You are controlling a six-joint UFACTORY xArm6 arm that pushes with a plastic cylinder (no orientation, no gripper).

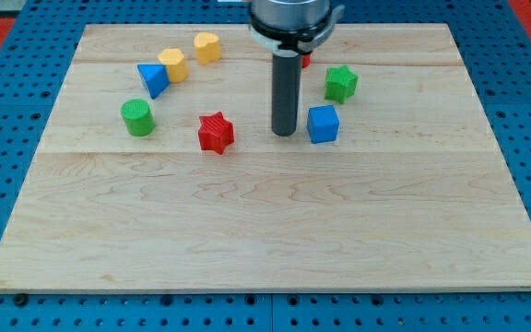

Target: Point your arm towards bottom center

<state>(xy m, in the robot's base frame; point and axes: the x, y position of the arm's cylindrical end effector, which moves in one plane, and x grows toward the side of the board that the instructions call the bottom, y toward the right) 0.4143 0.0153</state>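
My tip [285, 134] rests on the wooden board [265, 231], just left of the blue cube [323, 124] and to the right of the red star [216, 132]. A green star [341, 83] lies up and to the right of the tip. A green cylinder [137, 117] stands at the left. A blue triangular block [153, 79] and two yellow blocks [172, 64] [207, 46] sit at the upper left. A small red block [306, 59] peeks out behind the rod.
The board lies on a blue pegboard table [26, 184]. The arm's grey body [289, 18] hangs over the board's top centre.
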